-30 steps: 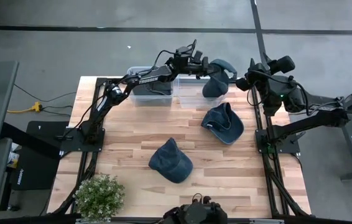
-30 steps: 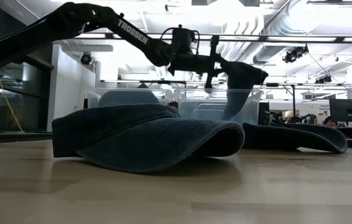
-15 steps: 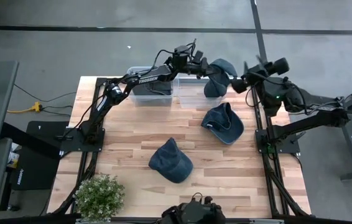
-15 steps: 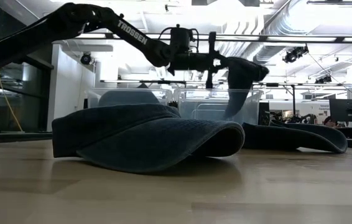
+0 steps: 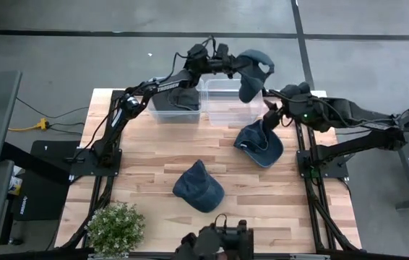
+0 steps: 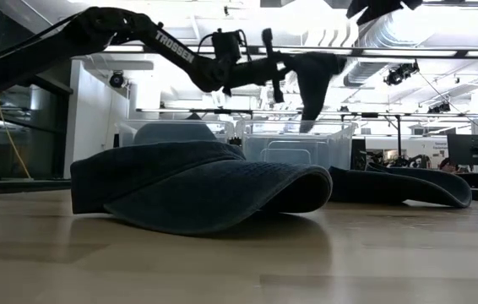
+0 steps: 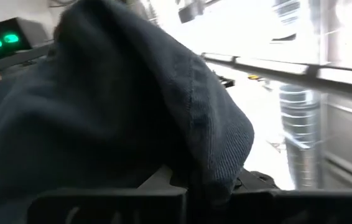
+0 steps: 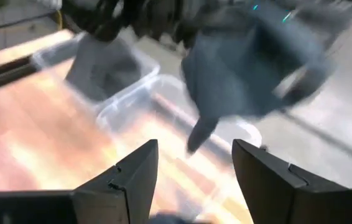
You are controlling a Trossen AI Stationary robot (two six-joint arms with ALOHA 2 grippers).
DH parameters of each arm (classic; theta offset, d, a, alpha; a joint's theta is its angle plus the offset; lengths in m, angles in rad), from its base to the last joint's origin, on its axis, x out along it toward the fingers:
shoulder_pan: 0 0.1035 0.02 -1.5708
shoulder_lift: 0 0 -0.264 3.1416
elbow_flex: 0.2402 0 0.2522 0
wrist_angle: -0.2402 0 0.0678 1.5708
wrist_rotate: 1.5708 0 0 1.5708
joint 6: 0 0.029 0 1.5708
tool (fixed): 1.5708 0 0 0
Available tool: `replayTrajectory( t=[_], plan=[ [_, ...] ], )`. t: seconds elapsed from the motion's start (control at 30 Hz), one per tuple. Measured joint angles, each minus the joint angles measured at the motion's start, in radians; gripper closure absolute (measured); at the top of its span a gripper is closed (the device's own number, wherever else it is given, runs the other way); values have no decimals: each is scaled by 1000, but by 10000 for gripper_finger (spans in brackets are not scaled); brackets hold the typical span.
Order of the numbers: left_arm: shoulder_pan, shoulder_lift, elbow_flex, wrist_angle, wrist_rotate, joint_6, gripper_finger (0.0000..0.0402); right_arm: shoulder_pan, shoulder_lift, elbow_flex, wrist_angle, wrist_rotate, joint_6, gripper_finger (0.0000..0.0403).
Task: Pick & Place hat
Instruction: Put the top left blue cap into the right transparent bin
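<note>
My left gripper [image 5: 227, 65] reaches over the table's far edge, shut on a dark blue cap [image 5: 252, 71] that hangs above the empty clear bin [image 5: 227, 108]. It also shows in the low view [image 6: 270, 66], with the cap [image 6: 313, 74] beside it. My right gripper [image 5: 269, 115] is open and empty, high above the far edge of a second blue cap [image 5: 259, 143] that lies on the table. A third blue cap [image 5: 199, 186] lies on its brim and rim near the front. My left gripper pinches an edge of the cap [image 7: 194, 168] between its two fingers; the cloth covers the place of contact in the left wrist view. The fingers lie about level and point toward the table's right. The cap hangs clear, its lower part [image 6: 308, 108] drooping toward the bin.
A second clear bin [image 5: 177, 105] at the far left holds a dark cap. A potted plant [image 5: 116, 227] stands at the near left corner. Bare wood [image 5: 147, 152] lies between the bins and the front cap.
My left gripper has risen and drawn toward the table's far edge, lifting the cap higher above the clear bin. My right gripper has moved toward the near edge and a little left, over the cap at the right.
</note>
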Motion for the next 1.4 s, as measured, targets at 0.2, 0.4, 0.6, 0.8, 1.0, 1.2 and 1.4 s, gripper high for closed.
replayTrajectory(
  t=[0.2,0.4,0.6,0.8,1.0,1.2,1.4],
  plan=[
    [5,0,0,151,-22,-72,398,-7,-6,-77,30,83,1,201],
    [5,0,5,264,-19,-145,398,-7,-11,-191,280,90,-254,199],
    [5,0,99,263,39,-152,398,-14,-11,-327,552,185,-428,198],
    [5,0,185,181,86,-122,398,-20,-11,-428,832,135,-530,198],
    [3,0,234,126,109,-100,398,-30,-10,-478,1023,154,-586,198],
    [-6,0,250,124,123,-100,398,-90,-5,-492,1065,48,-582,198],
    [-17,0,251,107,131,-103,398,-158,4,-493,1115,-60,-599,198]
  ],
)
